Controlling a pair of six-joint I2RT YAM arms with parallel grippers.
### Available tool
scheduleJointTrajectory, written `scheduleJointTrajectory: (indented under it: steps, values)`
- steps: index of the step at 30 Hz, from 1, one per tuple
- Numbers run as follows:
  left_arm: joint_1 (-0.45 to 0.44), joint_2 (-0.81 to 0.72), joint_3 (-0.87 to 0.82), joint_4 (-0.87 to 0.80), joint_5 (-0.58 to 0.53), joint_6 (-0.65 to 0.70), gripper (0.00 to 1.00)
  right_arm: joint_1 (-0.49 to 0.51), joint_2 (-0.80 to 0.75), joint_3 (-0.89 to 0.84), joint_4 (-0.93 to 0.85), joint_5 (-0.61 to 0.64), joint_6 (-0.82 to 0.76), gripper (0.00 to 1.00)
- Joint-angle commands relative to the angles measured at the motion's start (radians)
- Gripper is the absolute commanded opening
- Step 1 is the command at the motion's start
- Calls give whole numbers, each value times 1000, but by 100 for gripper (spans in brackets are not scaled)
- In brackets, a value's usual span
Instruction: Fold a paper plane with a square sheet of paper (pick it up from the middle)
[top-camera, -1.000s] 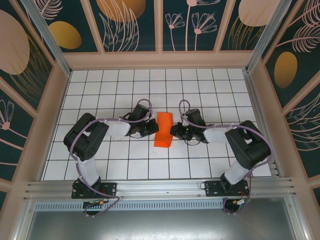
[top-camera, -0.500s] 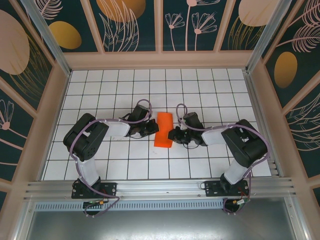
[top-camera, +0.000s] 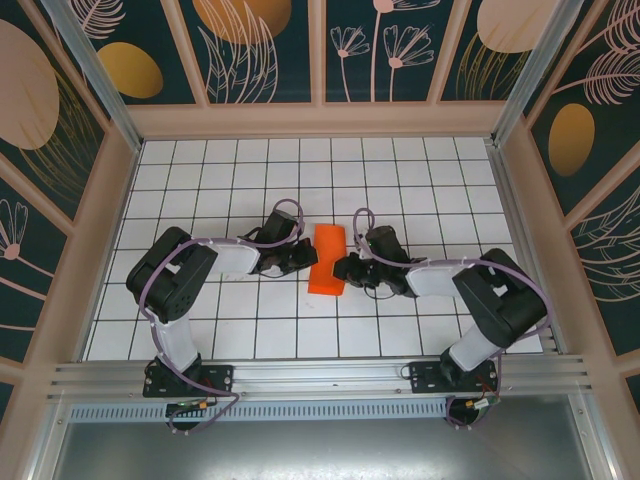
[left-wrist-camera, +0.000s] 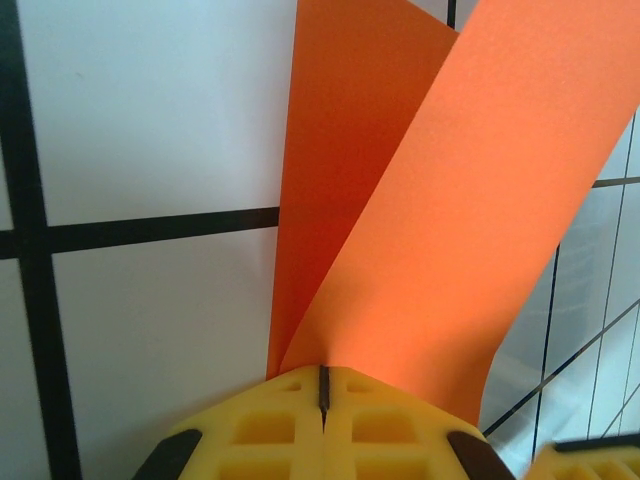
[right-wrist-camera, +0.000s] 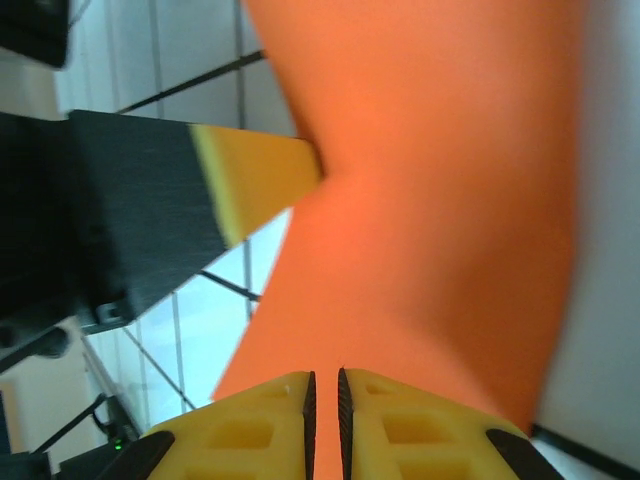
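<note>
The square sheet of paper (top-camera: 327, 259) is bright orange and stands folded into a narrow raised strip in the middle of the tiled table (top-camera: 400, 180). My left gripper (top-camera: 309, 259) is shut on its left edge. In the left wrist view two orange layers (left-wrist-camera: 440, 200) fan out from the closed seam of the yellow fingers (left-wrist-camera: 270, 420). My right gripper (top-camera: 343, 268) meets the paper from the right. Its yellow fingers (right-wrist-camera: 420, 420) are closed to a thin slit with orange paper (right-wrist-camera: 440, 200) in it. The left gripper's fingertip (right-wrist-camera: 262, 178) presses the paper's far side.
White tiles with black grid lines surround the paper. Wooden walls (top-camera: 320, 120) close in the back and both sides. The metal rail (top-camera: 320, 375) with both arm bases runs along the near edge. Cables loop over both wrists.
My right gripper has slid a little to the left, closer against the paper, and its elbow has swung out to the right. The left arm and the paper have hardly moved.
</note>
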Motion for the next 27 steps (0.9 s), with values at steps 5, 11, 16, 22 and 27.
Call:
scheduleJointTrajectory:
  steps: [5,11,16,22,27]
  values:
    - [-5,29,-39,-110,-58,21,0,38,42,-17,27,34,39,18]
    - [-5,31,-42,-108,-58,22,0,43,82,-83,53,51,44,19]
    - [-5,30,-47,-108,-61,23,0,46,54,-73,50,35,48,20]
    - [-5,32,-48,-107,-61,21,0,52,-38,-72,55,21,45,20]
    - [-5,36,-40,-109,-60,23,0,58,-1,-118,94,-1,58,20]
